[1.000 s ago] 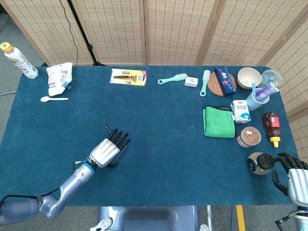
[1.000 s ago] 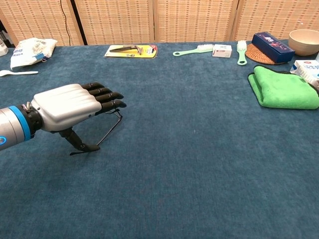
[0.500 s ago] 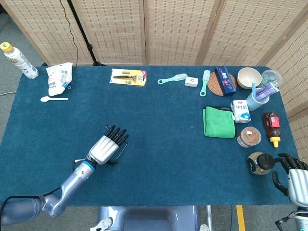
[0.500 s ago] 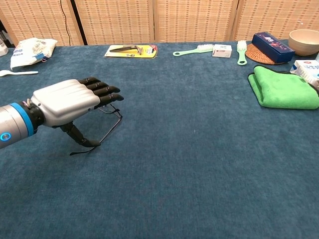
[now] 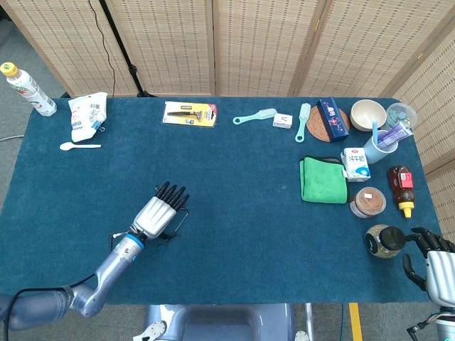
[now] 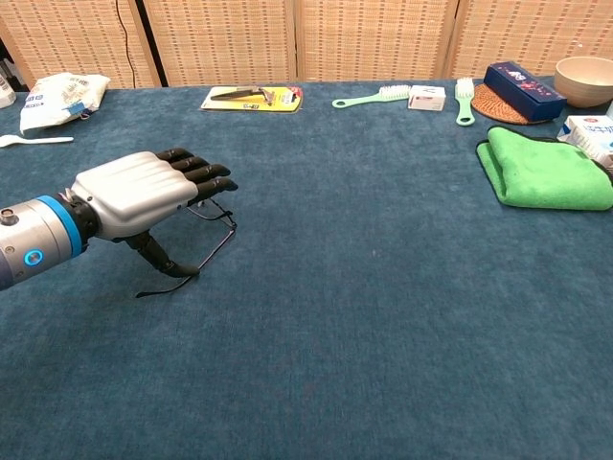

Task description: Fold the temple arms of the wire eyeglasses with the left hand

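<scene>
Left hand (image 6: 144, 192) w/ flat palm-down posture over the wire eyeglasses (image 6: 206, 244), which lie on the blue bench (image 6: 383, 307) at its near-left area. Fingers extend straight over the frame front; thumb reaches down beside the one temple arm visible in chest view. No grip evident: hand holds nothing, fingers apart, though contact w/ the frame under the palm cannot be told. Progress, as judged: early. The visible temple arm sticks out unfolded, approx. at right angles to the frame front; second arm is hidden by the hand, so its state is unknown. Both folds appear left to do. Orientation: visible temple's long axis runs from frame front toward near-left bench edge, tip nearest the robot. Right hand (image 5: 435, 264) idles at near-right bench edge, fingers loosely curled, holding nothing.
</scene>
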Robot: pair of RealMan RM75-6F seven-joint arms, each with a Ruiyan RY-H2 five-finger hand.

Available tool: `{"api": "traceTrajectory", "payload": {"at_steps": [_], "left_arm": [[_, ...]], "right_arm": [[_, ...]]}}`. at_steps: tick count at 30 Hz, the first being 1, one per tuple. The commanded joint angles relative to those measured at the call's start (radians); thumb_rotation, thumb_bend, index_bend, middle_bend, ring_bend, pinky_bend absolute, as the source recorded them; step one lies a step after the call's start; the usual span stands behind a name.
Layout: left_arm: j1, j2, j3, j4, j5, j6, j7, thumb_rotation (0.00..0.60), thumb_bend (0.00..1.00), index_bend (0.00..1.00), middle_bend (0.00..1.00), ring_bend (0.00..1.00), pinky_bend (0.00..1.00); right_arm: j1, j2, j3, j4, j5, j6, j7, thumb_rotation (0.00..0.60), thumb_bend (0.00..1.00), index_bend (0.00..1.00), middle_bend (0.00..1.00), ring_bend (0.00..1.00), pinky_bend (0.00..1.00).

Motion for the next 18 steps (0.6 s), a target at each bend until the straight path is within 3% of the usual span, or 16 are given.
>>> {"api": "traceTrajectory", "payload": {"at_steps": [1,18], "left_arm": [[-0.007,-0.005,-0.009,0.005,-0.012,-0.007,0.006,0.333,0.15,0.0,0.0,0.0,0.0],[-0.027,0.015,-0.027,-0.047,-0.071,-0.028,0.024,0.33,0.15,0.0,0.0,0.0,0.0]], "right_arm": [[0.0,0.001,0.0,-0.001,0.0,-0.001,-0.001,0.6,0.48,0.38,0.27,0.31,0.34],[0.001,0.007,0.001,-0.011,0.003,-0.008,-0.007,0.6,0.48,0.38,0.27,0.31,0.34]]}}
